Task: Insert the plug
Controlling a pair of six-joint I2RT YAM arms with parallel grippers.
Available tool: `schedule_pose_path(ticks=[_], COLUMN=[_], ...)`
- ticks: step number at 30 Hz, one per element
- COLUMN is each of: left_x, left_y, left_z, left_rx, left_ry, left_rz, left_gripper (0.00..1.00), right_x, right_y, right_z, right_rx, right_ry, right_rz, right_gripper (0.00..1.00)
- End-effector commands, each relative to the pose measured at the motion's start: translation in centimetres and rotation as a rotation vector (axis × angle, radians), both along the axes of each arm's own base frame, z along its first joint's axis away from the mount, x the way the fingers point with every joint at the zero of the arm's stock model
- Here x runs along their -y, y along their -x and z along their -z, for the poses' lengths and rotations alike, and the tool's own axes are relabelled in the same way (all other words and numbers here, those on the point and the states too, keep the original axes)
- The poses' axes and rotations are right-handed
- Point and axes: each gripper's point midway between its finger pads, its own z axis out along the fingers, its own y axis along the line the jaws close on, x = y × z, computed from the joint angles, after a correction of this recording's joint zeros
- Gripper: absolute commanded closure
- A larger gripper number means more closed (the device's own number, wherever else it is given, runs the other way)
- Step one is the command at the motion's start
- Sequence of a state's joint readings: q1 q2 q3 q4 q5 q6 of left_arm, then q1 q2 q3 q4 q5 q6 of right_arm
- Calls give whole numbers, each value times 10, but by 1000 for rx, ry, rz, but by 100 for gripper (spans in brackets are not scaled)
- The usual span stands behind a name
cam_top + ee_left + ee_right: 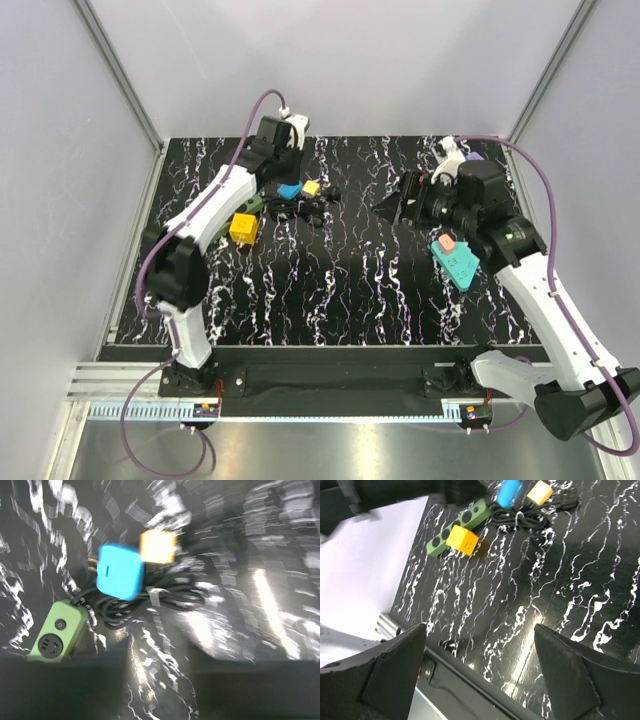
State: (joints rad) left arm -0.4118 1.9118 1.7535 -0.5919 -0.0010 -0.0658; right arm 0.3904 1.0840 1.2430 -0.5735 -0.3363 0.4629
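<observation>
A blue plug [289, 190] and a small yellow plug [311, 187] lie on a bundled black cable [312, 209] a little left of centre toward the back of the black marbled table. A green power strip [251, 206] lies just left of them. My left gripper [283, 170] hovers just behind the blue plug, mostly closed and empty. The left wrist view is blurred and shows the blue plug [119, 572], the yellow plug [158, 546] and the strip's socket end [57, 632] ahead of my left gripper [160, 685]. My right gripper [397, 206] is open and empty at mid-table, its fingers [395, 670] wide apart.
A yellow cube adapter [243, 227] sits by the green strip, also in the right wrist view [461, 538]. A teal block with a salmon button [458, 258] lies under the right arm. White walls enclose the table, with a metal rail [300, 380] at the near edge.
</observation>
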Motion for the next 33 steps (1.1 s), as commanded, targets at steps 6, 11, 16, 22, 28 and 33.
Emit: schedule_pose_path(ticks=[6,11,16,22,28,33], left_x=[42,16,3,-16,-26,-25], left_y=[124,131,93,48,-18,-68], left_z=[-84,-71,-62,-47,-28,-24], left_rx=[135,132,99,57,63,88], left_ry=[196,175,112,122,51,38], left_rz=[240,102,-24,-177,-184,-141], left_gripper=[98,55,48,34,29,25], right_x=[-5,-9,-14,-11,-15,-19], right_y=[18,7,3,-1,-3,-8], right_z=[-22,-5,13,26,28,24], right_rx=[-7,-82,-108,-106,-95,-72], right_ry=[43,54,26,36,21,13], right_rz=[-125,-107,-102,-76,-90,-102], right_gripper=[10,12,12,11,11,10])
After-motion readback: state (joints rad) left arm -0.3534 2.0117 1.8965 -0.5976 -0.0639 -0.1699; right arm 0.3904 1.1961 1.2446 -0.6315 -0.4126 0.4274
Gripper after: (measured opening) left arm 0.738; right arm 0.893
